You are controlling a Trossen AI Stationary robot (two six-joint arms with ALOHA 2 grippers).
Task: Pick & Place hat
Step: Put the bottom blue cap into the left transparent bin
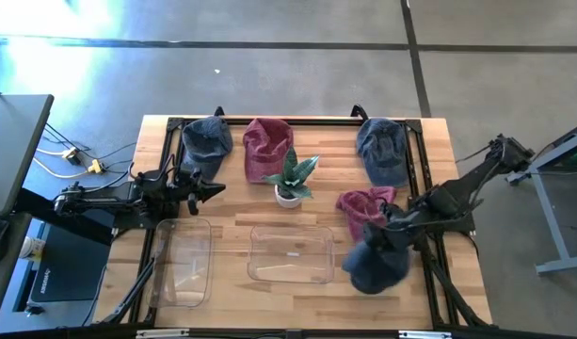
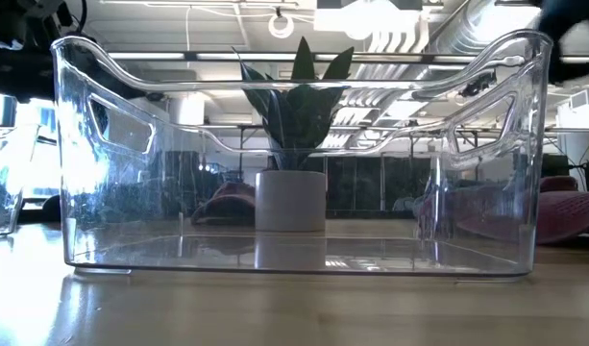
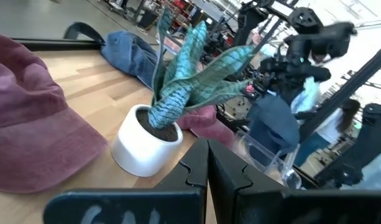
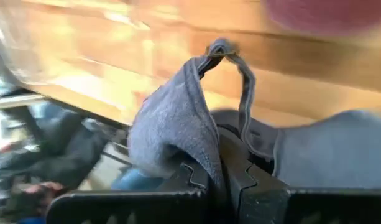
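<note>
My right gripper [image 1: 390, 235] is shut on a dark blue hat [image 1: 375, 267], over the table's near right part, just right of the middle clear bin [image 1: 290, 252]. The left wrist view shows that hat [image 3: 274, 121] hanging under the right arm. A maroon hat [image 1: 365, 205] lies flat just beyond it. Along the far edge lie a blue hat [image 1: 205, 141], a maroon hat [image 1: 267, 147] and another blue hat [image 1: 382, 151]. My left gripper [image 1: 213, 188] waits shut at the table's left, pointing level toward the potted plant [image 1: 293, 179]. My right gripper pinches a bunched fold of the blue hat's cloth [image 4: 199, 158] between its two fingers; the back strap [image 4: 237, 56] loops out past them. The fingers slant down from above. The hat hangs slack below the fingers [image 3: 274, 121].
A second clear bin [image 1: 183, 260] stands at the near left. The plant in its white pot [image 3: 143, 146] stands mid-table, behind the middle bin [image 2: 294, 163] in the low view. A black frame [image 1: 297, 121] runs along the table's far edge.
</note>
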